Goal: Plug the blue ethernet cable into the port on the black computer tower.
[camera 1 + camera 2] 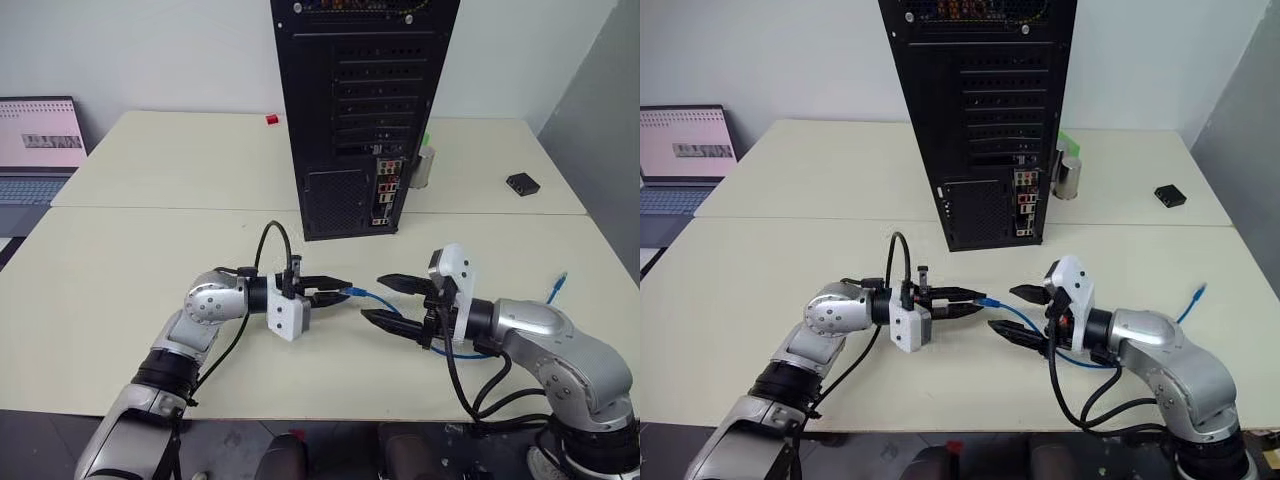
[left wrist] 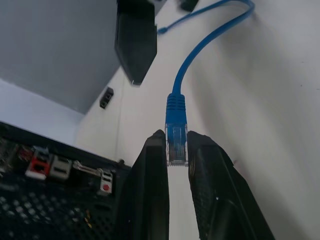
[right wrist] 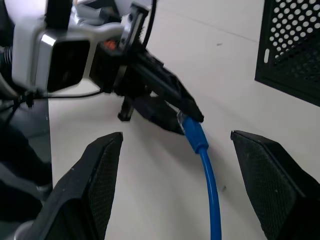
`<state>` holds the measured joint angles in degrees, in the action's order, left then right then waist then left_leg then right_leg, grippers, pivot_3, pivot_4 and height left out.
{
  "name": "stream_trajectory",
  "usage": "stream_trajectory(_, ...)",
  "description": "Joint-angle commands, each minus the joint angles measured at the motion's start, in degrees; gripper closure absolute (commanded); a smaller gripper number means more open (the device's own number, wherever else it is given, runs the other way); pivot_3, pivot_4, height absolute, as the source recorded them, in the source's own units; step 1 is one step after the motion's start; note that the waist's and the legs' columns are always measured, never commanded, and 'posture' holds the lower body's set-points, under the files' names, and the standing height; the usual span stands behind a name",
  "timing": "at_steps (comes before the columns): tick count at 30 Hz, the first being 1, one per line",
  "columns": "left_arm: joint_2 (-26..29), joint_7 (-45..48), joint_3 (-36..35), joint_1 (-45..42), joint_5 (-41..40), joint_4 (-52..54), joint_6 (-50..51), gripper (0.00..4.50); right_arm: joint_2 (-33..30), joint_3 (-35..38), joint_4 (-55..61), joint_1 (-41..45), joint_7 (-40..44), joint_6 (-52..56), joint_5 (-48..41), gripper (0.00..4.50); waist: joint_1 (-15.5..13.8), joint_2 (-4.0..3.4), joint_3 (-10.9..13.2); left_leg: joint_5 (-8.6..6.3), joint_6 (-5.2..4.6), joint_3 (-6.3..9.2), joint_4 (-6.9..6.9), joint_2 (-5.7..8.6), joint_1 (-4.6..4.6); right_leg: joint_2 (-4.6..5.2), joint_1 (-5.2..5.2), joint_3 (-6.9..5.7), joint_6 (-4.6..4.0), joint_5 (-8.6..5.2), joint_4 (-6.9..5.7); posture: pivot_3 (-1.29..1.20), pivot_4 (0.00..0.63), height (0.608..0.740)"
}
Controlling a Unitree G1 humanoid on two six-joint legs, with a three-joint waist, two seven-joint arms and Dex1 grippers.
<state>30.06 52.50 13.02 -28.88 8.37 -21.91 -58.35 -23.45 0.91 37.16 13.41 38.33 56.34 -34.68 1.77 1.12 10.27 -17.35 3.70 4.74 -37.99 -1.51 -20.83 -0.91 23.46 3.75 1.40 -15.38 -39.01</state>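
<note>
Facing pair: my left tool (image 1: 338, 291) clenched on the blue ethernet cable (image 2: 176, 145) plug, my right tool (image 1: 392, 302) released just beside it.

Head pair: two eyes side by side, high at the table's (image 1: 120, 300) near edge, looking forward and down toward the black computer tower (image 1: 360, 110) at the far side.
Left wrist: close, along the left hand (image 2: 177, 150) onto the blue ethernet cable (image 2: 176, 112).
Right wrist: close, between the right hand's (image 3: 175, 175) fingers.
Shared: both wrist views catch that cable and the opposite hand.
</note>
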Motion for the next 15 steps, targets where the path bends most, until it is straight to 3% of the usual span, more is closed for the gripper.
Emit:
stream_trajectory(1,-0.59,-7.65,-2.29,-2.16,5.68,-2.39,-8.4,4.23,2.32,1.75,1.33,1.61,-4.21,2.37,-3.86,0.82,0.01,0.0,0.0,0.0,0.0,0.0,0.0,0.0,0.0,0.0,0.0,0.0,0.0,0.0,0.0,0.0,0.15,0.74)
stream_trajectory(15,0.17,-22.26,-1.93,-4.53,15.2,-5.7,-12.75,4.23,2.97,-0.13,-3.42,2.91,-6.53,0.8,-6.08,0.82,0.04,-0.01,0.0,0.0,0.0,0.01,0.0,0.01,0.0,0.0,0.0,-0.05,0.01,0.0,-0.02,0.0,0.15,0.74)
